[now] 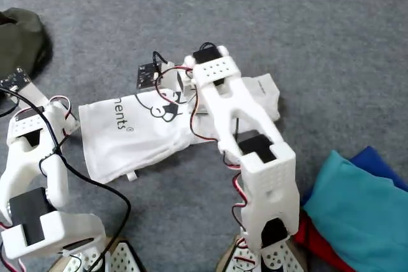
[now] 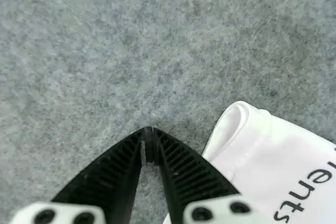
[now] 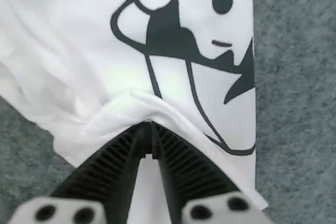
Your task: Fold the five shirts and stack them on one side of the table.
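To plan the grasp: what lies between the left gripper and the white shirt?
Left wrist view: only bare grey table between left gripper and white shirt.

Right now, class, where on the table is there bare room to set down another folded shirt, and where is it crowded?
Bare: the far strip beyond the white shirt, right of the green shirt; the right side beyond the coloured stack. Crowded: the centre under the right arm, the left edge by the left arm.
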